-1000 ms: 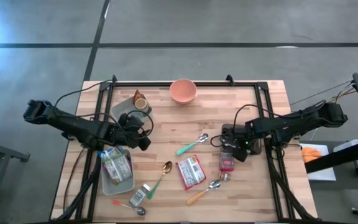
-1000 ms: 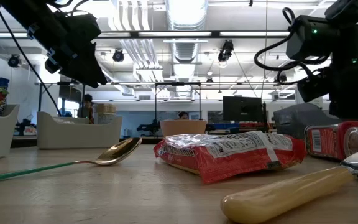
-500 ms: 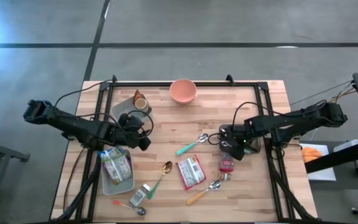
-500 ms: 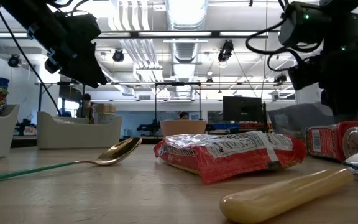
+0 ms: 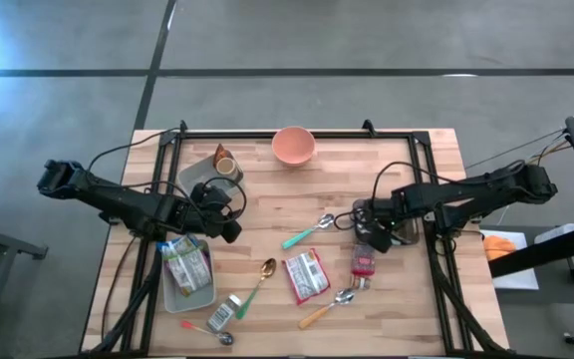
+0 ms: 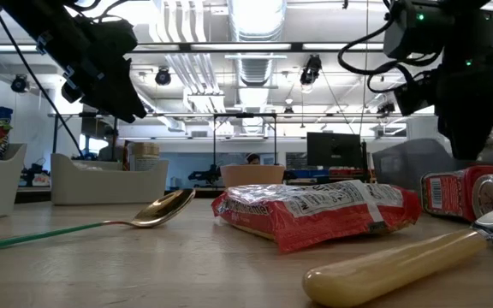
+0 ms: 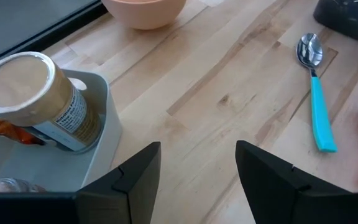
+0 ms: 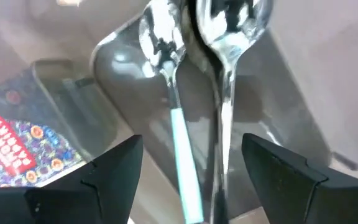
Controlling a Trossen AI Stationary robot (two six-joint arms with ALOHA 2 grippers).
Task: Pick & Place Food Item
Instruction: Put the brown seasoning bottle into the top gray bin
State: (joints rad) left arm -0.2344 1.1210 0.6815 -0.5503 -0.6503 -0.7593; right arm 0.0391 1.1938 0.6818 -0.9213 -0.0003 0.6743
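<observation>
Holding my right end effector point(image 5: 375, 239) open and empty just above the bin beside the red can point(image 5: 364, 261) lying on the bench point(image 5: 436, 189), I think I must next drop down and squeeze it.

clear: bare wood mid-table point(image 5: 267, 214) | blocked: teal spoon point(image 5: 305, 232), red packet point(image 5: 306, 275), gold spoon point(image 5: 262, 277) to front

Bright overhead light, blurred foreground

bin under my right tool point(image 5: 375, 237): hidden from above
red can point(image 6: 478, 193): cut off by edge
packet labels: unreadable
</observation>
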